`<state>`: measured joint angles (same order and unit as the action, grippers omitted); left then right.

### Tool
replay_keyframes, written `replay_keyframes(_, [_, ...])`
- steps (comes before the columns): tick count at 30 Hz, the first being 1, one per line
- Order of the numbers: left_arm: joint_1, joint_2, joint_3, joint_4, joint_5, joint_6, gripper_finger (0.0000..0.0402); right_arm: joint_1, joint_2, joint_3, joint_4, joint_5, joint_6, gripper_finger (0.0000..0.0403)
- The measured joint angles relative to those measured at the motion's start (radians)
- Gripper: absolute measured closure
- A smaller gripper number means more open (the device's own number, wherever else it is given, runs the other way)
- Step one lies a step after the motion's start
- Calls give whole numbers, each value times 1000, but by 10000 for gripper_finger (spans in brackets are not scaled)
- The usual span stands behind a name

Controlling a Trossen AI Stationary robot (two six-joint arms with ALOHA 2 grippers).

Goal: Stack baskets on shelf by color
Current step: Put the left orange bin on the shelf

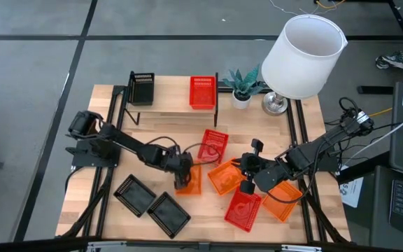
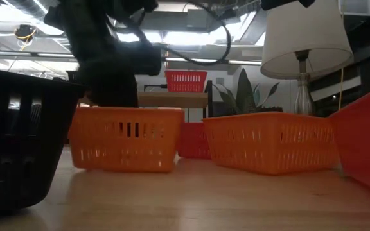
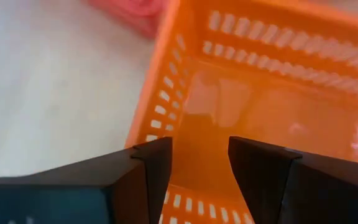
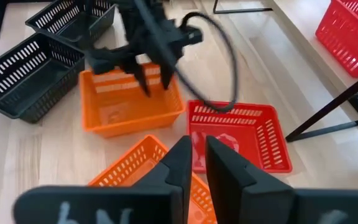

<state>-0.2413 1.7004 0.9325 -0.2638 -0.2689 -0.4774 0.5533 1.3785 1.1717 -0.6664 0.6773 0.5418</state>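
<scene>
My left gripper (image 1: 182,170) is open and points down over an orange basket (image 1: 189,182) that rests on its base on the table. In the left wrist view the two fingers frame that orange basket's (image 3: 260,93) inside. My right gripper (image 1: 248,180) hangs at the right edge of a second orange basket (image 1: 222,175); only a narrow slit shows between its fingers (image 4: 185,155). The shelf (image 1: 170,99) at the far side carries one black basket (image 1: 142,87) and one red basket (image 1: 202,91). My left gripper (image 4: 154,84) stands at the rim of the orange basket's wall (image 4: 126,79), coming from above. I cannot tell whether it touches. My right gripper (image 4: 197,146) is over the second orange basket's edge (image 4: 135,168), but its own fingers hide the spot. I cannot tell whether it touches.
On the table lie two black baskets (image 1: 149,203) near the front left, a red basket (image 1: 213,145) in the middle, another red basket (image 1: 243,208) and a third orange basket (image 1: 283,199) at the front right. A lamp (image 1: 303,56) and a potted plant (image 1: 242,87) stand at the far right.
</scene>
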Motion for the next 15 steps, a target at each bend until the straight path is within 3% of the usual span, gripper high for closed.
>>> replay_keyframes(4, [38,0,0,-82,-33,-41,249,0,0,0,-1,0,4,357])
replay_keyframes(10, [67,0,0,-80,-83,-39,249,0,0,0,-1,0,4,357])
replay_keyframes(15, [67,0,44,-85,-59,-13,250,0,0,0,-1,0,4,357])
